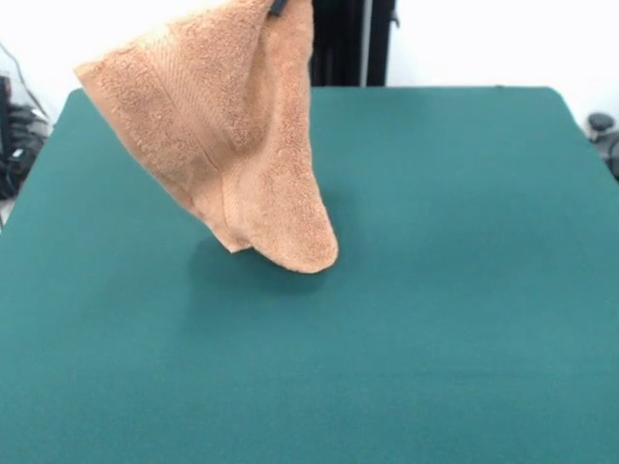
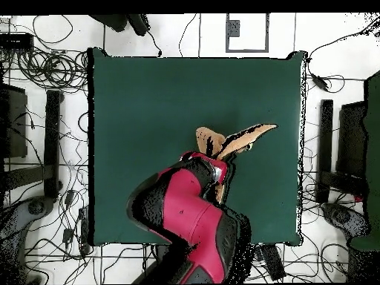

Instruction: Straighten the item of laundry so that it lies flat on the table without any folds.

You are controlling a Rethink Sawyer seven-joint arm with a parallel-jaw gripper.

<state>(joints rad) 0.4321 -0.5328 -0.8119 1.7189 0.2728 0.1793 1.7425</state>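
Front view: camera sits well above the table [image 1: 464,290], looking down at a slant towards the far edge and the white floor behind; close in, so the green top fills most of the frame and its near corners are cut off. Overhead view: camera high above, looking straight down, far enough to take in the whole table [image 2: 148,96] plus the cable-strewn floor [image 2: 44,74] all round. Turned half round against the front one. Both share the green top and the hanging towel [image 1: 222,126].
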